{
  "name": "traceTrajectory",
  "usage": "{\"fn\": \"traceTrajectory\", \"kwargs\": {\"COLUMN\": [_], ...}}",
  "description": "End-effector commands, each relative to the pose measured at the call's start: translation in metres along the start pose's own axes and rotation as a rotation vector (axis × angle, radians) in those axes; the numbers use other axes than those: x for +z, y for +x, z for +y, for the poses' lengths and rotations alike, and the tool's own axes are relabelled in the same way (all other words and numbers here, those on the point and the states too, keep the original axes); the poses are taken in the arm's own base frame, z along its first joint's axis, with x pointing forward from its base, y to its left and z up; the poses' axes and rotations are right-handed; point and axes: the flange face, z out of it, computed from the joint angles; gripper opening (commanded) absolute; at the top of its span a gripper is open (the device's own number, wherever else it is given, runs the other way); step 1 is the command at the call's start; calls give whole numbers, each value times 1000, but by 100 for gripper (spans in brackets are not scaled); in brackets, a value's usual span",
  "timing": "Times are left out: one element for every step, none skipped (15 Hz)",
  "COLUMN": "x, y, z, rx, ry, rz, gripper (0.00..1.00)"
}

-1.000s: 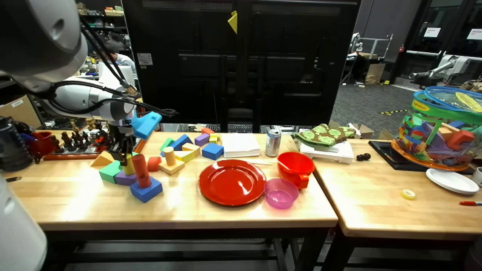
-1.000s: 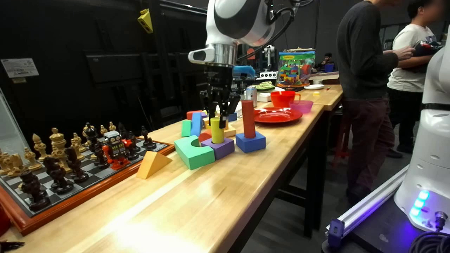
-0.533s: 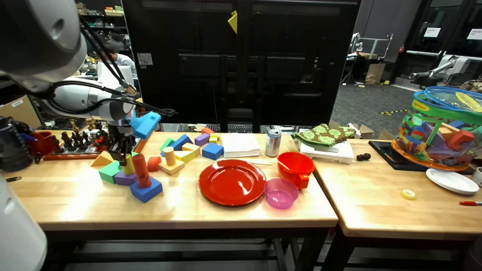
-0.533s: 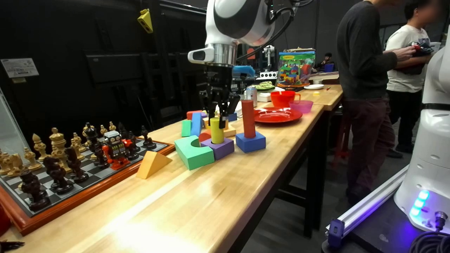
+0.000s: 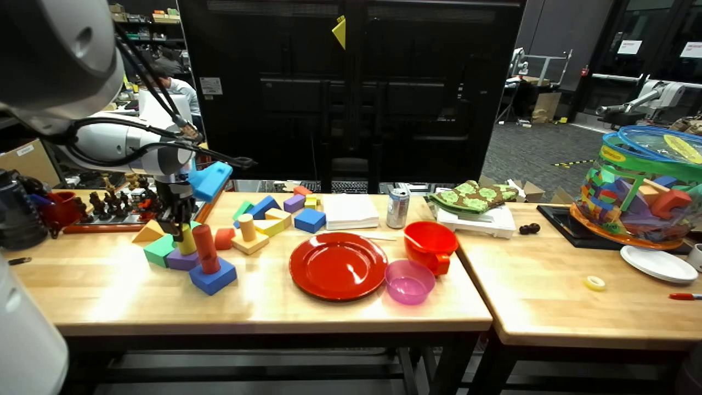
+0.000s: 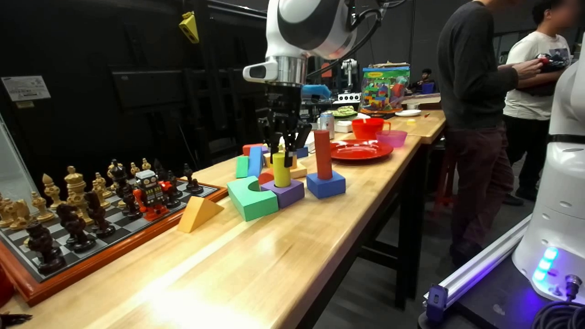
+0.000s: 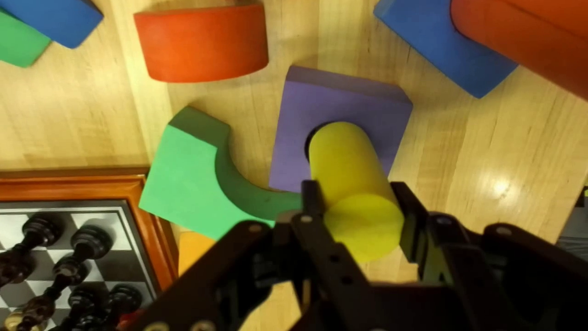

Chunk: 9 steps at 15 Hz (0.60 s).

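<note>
Claw point(image 7: 358, 197) tight on yellow cylinder point(image 7: 349, 161)

White-and-grey jointed robot arm point(image 6: 304, 27) holds its black two-fingered gripper point(image 7: 358, 200) pointing down, fingers point(image 7: 311, 197) parted but clamped in a grip.

In the wrist view, one end of the yellow cylinder point(image 7: 353, 172) was hidden inside the purple block point(image 7: 340, 105). The gripper point(image 7: 358, 197) was blurred and cut off by the edge, and it covered part of the arch point(image 7: 183, 170) and of the orange wedge point(image 7: 194, 248). The red cylinder point(image 7: 528, 41), to the right, and the chessboard point(image 7: 69, 187), to the left, were also cut off. In an exterior view, the left person point(image 6: 473, 73) had the head mostly outside, and the right person point(image 6: 526, 52) had a blurred face point(image 6: 564, 13).
</note>
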Motion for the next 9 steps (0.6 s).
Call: {"fn": "traceTrajectory", "kwargs": {"x": [-12, -13, -14, -14, -14, -14, -13, -13, -12], "y": [6, 6, 7, 7, 7, 7, 6, 6, 6], "z": [-4, -4, -5, -5, -5, -4, -4, -4, -3], "rx": [-24, -28, -31, -35, -38, -38, -38, -38, -40], "ry": [-17, -19, -21, -23, -23, -22, -21, -20, -19], "rz": [-25, -28, -32, -35, -34, -31, -27, -26, -22], "gripper": [16, 16, 16, 16, 16, 16, 16, 16, 16]}}
